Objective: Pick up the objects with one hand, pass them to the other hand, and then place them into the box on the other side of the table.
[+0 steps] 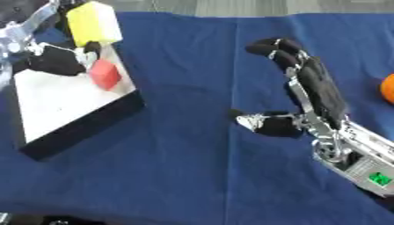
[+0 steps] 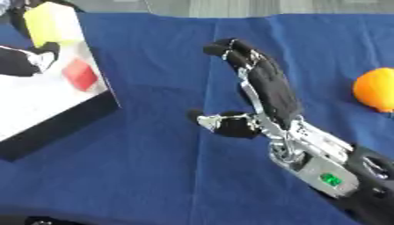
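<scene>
Yellow block [image 1: 94,23]: matte, boxy, rounded edges; upper left of frame, above the box's far rim, against the left hand's fingers.
Red cube [image 1: 105,74]: small, flat-faced; rests on the white floor of the box, tilted, below the yellow block.
Box [image 1: 85,125]: shallow, black outer wall, white inner floor; left side of frame, corner pointing toward centre.
Left hand [image 1: 55,60]: black padded fingers, silver links; over the box's upper edge, curled beside the yellow block. It holds the block.
Right hand [image 2: 265,88]: black fingers, silver frame, green light at the wrist; centre-right, well apart from the box, fingers arched and spread from the thumb, holding nothing.
Orange fruit [image 2: 375,89]: round, smooth; right edge, beyond the right hand.
Cloth [image 1: 192,176]: blue, soft creases, covers the table.
View difference: right eye shows most of the fruit and more wrist; left eye shows more of the box.
</scene>
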Robot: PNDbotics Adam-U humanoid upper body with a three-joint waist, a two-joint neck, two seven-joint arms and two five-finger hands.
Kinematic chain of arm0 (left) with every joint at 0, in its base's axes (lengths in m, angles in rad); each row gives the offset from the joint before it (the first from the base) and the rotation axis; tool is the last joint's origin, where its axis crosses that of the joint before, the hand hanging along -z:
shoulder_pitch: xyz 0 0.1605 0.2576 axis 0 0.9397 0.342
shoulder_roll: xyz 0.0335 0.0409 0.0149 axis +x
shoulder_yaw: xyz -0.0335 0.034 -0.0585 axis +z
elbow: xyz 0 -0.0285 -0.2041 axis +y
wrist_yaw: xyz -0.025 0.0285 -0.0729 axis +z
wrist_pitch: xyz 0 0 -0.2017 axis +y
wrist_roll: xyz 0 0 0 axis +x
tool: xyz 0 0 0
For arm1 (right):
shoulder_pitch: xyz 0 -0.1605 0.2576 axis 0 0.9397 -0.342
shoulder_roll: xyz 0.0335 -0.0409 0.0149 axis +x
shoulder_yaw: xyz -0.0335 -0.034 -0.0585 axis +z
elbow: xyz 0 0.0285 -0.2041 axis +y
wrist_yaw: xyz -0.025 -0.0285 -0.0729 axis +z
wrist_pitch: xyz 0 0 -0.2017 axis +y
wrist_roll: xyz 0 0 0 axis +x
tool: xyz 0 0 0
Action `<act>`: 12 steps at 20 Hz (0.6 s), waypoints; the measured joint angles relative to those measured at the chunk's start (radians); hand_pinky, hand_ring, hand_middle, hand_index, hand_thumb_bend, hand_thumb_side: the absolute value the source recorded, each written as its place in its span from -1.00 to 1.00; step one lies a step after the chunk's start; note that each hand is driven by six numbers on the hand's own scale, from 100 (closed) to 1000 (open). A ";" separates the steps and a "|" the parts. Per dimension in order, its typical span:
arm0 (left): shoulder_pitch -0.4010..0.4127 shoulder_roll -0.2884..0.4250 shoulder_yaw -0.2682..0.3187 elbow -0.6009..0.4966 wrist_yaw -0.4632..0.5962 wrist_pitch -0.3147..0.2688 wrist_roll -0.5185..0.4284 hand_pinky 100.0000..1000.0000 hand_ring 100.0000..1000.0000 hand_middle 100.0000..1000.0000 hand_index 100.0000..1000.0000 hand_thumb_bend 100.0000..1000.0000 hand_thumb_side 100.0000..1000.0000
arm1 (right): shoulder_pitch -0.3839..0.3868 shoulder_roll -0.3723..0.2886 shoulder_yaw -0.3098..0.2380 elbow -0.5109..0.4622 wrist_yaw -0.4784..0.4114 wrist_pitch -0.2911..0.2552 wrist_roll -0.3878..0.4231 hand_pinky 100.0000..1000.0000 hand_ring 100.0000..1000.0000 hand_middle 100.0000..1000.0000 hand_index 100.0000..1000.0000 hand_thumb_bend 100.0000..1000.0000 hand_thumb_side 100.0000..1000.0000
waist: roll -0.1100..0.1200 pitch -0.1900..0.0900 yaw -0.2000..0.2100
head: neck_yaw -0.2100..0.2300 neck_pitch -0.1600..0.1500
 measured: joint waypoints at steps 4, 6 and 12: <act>0.020 0.000 0.012 0.080 -0.007 -0.008 0.020 0.57 0.22 -0.15 -0.29 -1.00 -0.64 | 0.002 0.000 0.000 0.000 0.001 -0.003 -0.003 0.43 0.47 0.42 0.56 0.35 -0.72 | 0.000 0.000 -0.001 | 0.026 0.000; 0.027 0.000 0.017 0.114 -0.007 -0.013 0.025 0.57 0.22 -0.14 -0.28 -1.00 -0.64 | 0.003 0.000 0.001 0.000 0.005 -0.005 -0.004 0.43 0.47 0.42 0.56 0.35 -0.71 | 0.000 0.000 -0.003 | 0.044 0.000; 0.035 -0.001 0.023 0.183 -0.019 -0.033 0.028 0.57 0.26 -0.12 -0.23 -1.00 -0.61 | 0.009 0.000 0.002 0.000 0.021 -0.003 -0.001 0.44 0.47 0.41 0.55 0.35 -0.71 | -0.002 0.001 -0.005 | 0.087 0.000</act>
